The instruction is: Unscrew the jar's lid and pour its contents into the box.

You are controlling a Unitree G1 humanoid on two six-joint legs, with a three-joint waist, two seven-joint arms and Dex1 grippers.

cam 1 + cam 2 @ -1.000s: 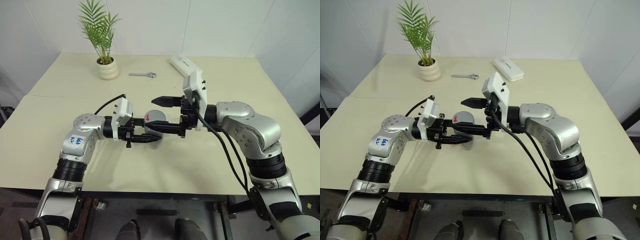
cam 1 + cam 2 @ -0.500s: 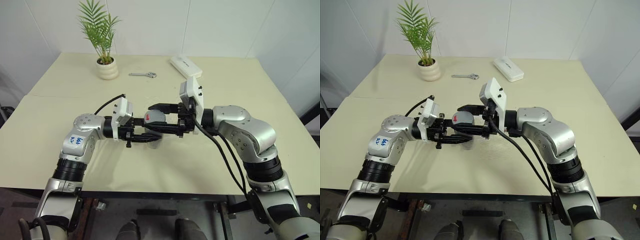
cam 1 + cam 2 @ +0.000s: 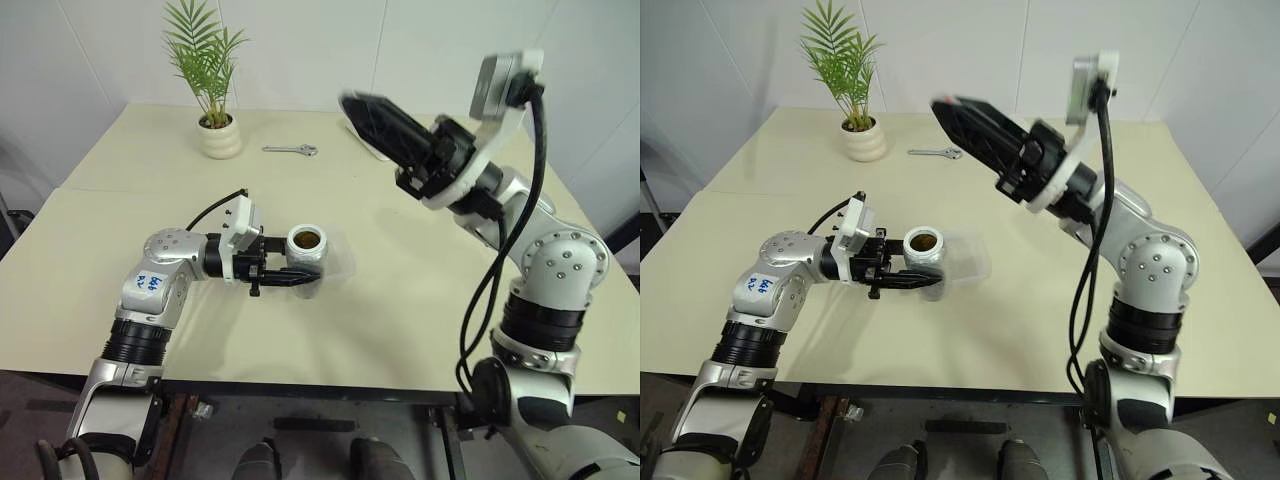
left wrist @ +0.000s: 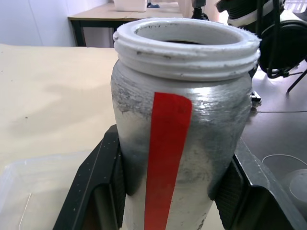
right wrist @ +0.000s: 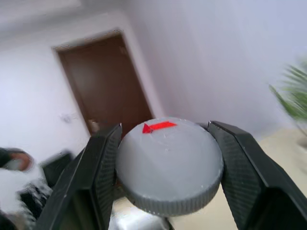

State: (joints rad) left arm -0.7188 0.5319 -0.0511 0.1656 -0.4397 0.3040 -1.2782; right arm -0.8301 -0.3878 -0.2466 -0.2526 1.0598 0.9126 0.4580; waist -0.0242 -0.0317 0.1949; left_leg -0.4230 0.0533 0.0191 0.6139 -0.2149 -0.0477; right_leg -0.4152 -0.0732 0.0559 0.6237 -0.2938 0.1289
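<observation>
Right jaws point(image 5: 165, 179) clamp the lid point(image 5: 169, 184) by its rim, one finger on each side, raised well above the counter point(image 3: 400, 300) toward its far right. Left jaws point(image 4: 168, 191) grip the jar point(image 4: 180, 139) around its body, upright and open-topped, near the counter's middle, brownish contents point(image 3: 925, 240) visible inside. The box point(image 3: 965, 262) lies just beside the jar.

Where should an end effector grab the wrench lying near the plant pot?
Judging from the head views, take the wrench across its thin middle shaft, coming straight down from above. It lies flat on the table, long axis running left to right, so fingers closing front-to-back would span the narrow part. It has open space around it; the plant pot stands apart on its left.
</observation>
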